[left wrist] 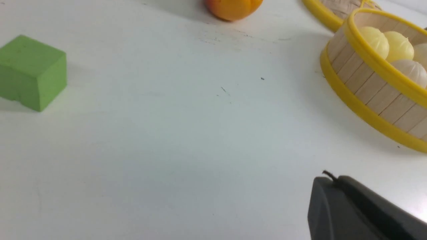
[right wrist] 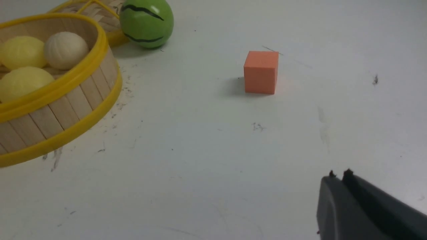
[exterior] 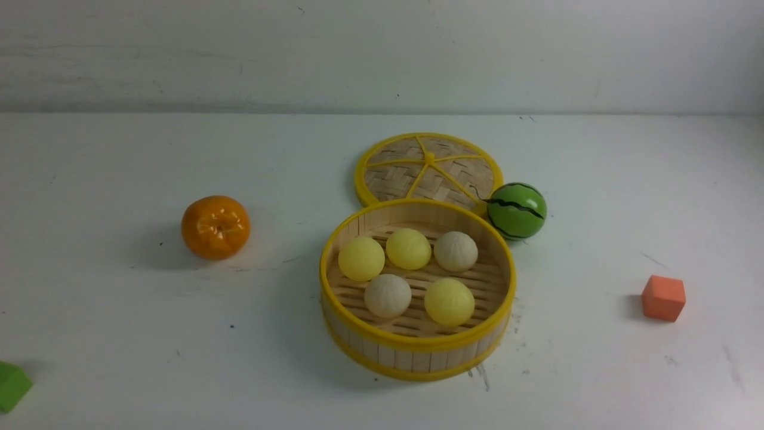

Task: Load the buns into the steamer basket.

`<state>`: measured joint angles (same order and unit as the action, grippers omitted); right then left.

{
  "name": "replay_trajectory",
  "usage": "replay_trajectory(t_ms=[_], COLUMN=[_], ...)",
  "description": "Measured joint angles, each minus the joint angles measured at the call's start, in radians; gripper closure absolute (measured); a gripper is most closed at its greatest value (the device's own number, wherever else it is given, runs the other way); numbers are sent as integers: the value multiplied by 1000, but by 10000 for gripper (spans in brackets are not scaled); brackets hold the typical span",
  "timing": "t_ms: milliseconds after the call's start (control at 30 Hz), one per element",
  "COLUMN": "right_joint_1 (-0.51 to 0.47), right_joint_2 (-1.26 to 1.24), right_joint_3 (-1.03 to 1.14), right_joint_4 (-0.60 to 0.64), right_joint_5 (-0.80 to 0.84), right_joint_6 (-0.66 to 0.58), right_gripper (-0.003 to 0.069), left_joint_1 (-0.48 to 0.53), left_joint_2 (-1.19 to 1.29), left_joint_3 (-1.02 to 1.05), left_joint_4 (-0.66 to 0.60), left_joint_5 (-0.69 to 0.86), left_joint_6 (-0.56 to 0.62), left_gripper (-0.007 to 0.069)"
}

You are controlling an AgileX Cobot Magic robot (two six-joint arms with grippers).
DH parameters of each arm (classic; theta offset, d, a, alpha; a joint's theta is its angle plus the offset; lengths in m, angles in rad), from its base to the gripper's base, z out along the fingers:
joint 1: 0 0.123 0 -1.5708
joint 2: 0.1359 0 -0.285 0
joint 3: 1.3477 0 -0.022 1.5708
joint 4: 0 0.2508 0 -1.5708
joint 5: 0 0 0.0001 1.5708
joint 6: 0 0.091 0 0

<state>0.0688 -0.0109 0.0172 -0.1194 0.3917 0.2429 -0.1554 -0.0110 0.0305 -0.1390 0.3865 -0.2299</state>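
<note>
We see a white, scuffed table top (exterior: 119,334) carrying everything. Near its middle stands the round bamboo steamer basket with yellow rims (exterior: 418,349), resting directly on the surface. Just behind it lies the flat woven bamboo lid with yellow spokes (exterior: 427,170), its near edge hidden behind the basket's far rim. The green ball with black stripes (exterior: 516,211) sits at the lid's right edge, close to the basket. Well to the left we find the glossy orange fruit (exterior: 215,227). A small orange foam cube (exterior: 663,298) lies off to the right, and a green foam block (exterior: 12,386) at the near left corner.
</note>
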Motion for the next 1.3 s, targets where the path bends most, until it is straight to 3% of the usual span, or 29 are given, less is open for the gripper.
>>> replay_trajectory(t_ms=[1300], right_joint_1=[0], right_joint_2=[0], right_joint_3=[0], right_joint_4=[-2], right_joint_5=[0], right_joint_6=[0], right_gripper=[592], left_joint_1=[0], left_joint_2=[0], left_joint_3=[0], left_joint_4=[0], left_joint_5=[0], left_joint_6=[-3], left_gripper=[637])
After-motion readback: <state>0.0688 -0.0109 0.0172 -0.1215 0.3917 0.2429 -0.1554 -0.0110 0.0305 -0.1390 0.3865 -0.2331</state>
